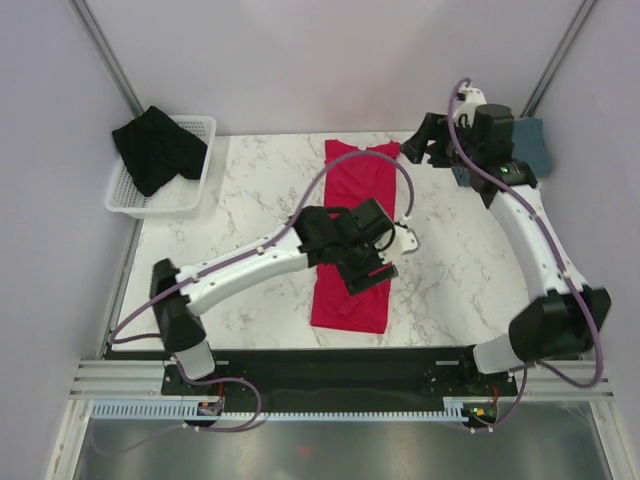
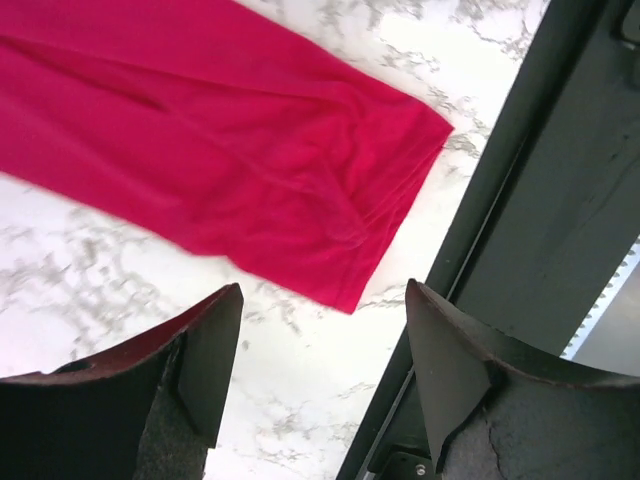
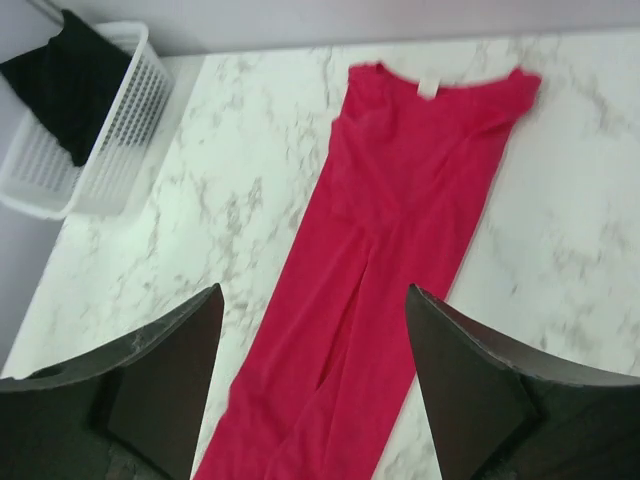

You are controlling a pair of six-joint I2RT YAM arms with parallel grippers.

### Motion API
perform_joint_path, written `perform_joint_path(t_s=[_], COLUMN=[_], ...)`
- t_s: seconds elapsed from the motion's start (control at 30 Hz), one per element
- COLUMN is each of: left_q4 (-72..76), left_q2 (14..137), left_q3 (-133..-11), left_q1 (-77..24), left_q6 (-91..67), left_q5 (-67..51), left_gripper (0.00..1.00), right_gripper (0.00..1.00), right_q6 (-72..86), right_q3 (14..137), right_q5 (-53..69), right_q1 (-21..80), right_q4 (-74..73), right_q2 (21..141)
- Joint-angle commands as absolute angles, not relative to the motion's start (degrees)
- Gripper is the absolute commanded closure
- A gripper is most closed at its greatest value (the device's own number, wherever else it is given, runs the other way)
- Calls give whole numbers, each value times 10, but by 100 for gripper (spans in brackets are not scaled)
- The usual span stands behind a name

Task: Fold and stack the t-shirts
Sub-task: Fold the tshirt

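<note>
A crimson red t-shirt (image 1: 356,235) lies on the marble table, folded lengthwise into a long narrow strip with its collar at the far end. My left gripper (image 1: 372,268) hovers open over the strip's lower half. In the left wrist view the red t-shirt's (image 2: 220,150) hem corner lies just ahead of the empty left gripper (image 2: 323,292). My right gripper (image 1: 416,146) hangs open and empty near the collar's right corner; its wrist view looks down the red t-shirt (image 3: 390,250). The black t-shirt (image 1: 155,148) is draped over the basket. The blue-grey t-shirt (image 1: 533,145) lies at the far right, partly hidden by the right arm.
A white wire basket (image 1: 190,190) stands at the table's far left corner, also seen as the basket (image 3: 120,120) in the right wrist view. The table's dark front rail (image 2: 540,200) runs close to the shirt's hem. Grey walls enclose the back and sides.
</note>
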State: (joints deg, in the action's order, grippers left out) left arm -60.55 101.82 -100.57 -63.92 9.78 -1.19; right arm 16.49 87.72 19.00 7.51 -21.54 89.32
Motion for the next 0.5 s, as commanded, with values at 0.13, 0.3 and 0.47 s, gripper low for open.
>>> perform_joint_path(t_s=[0.13, 0.3, 0.47], left_q4=[-581, -519, -478], left_q2=[926, 871, 884], left_q3=[-923, -844, -709], left_q1=[-515, -343, -286], left_q6=[-19, -182, -226], left_q5=[-7, -185, -270], left_gripper=[27, 30, 30], right_gripper=[20, 20, 20], right_q6=[337, 326, 368], right_q3=[539, 443, 322], right_q5=[349, 353, 376], right_q1=[56, 54, 55], right_q4=[-276, -335, -319], right_q2=[718, 650, 626])
